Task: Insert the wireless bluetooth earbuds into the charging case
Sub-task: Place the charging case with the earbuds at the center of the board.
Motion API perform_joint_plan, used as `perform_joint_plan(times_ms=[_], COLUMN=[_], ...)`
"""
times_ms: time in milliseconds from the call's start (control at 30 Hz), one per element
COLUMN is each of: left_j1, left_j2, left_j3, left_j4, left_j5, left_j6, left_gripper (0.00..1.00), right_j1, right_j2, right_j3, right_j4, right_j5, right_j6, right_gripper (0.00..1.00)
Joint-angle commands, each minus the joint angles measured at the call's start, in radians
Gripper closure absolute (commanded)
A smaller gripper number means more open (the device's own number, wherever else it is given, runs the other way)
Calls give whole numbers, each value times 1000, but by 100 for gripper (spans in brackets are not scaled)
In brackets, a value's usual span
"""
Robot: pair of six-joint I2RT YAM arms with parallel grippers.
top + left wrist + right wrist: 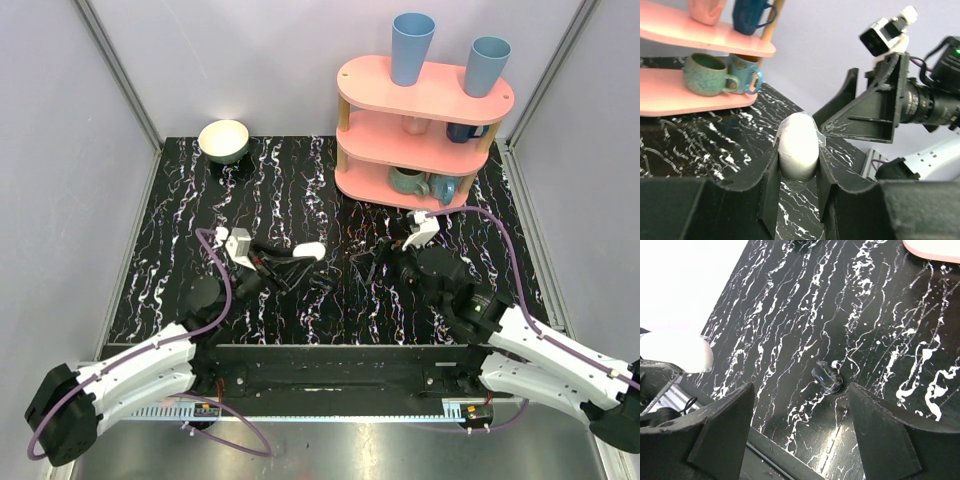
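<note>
The left gripper [798, 160] pinches the white charging case [798, 142] between narrow fingers at mid-table; whether anything sits inside cannot be told. The right gripper [800, 402], fingers spread wide, hangs over one small glossy earbud [827, 376] lying on the marble tabletop [880, 315], at 4 o'clock from the case. At the table's 1 o'clock a pink shelf [380, 85] holds two blue tumblers [411, 48] on top and mugs below. A bowl [222, 153] sits at 11 o'clock.

The charging case [799, 147] is showing smooth white plastic; the fingers [767, 190] of the left hand [799, 150] are looking matt black; the desk [790, 315] is gleaming glossy black.
</note>
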Motion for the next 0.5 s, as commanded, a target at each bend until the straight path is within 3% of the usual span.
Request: perform_joint_plan(times_ms=[0,100,233,400,467], left_j1=[5,27,76,162,217], left_j2=[-42,-39,48,139,194], left_j3=[18,21,59,55,14], left_j4=[-175,-246,-345,-285,-183], left_j5=[-179,-242,-142,-12,31], left_j6=[-30,-85,-116,-208,-260], left_gripper=[100,100,100,100,100], right_j1=[2,3,3,3,3], right_j2=[-18,-6,5,27,34], right_j3=[-19,-16,-10,-14,-8], right_j4=[-13,-16,-20,-14,-14], right_j5=[90,84,70,68,61], right_j6=[43,52,63,74,77], right_gripper=[17,17,17,17,17])
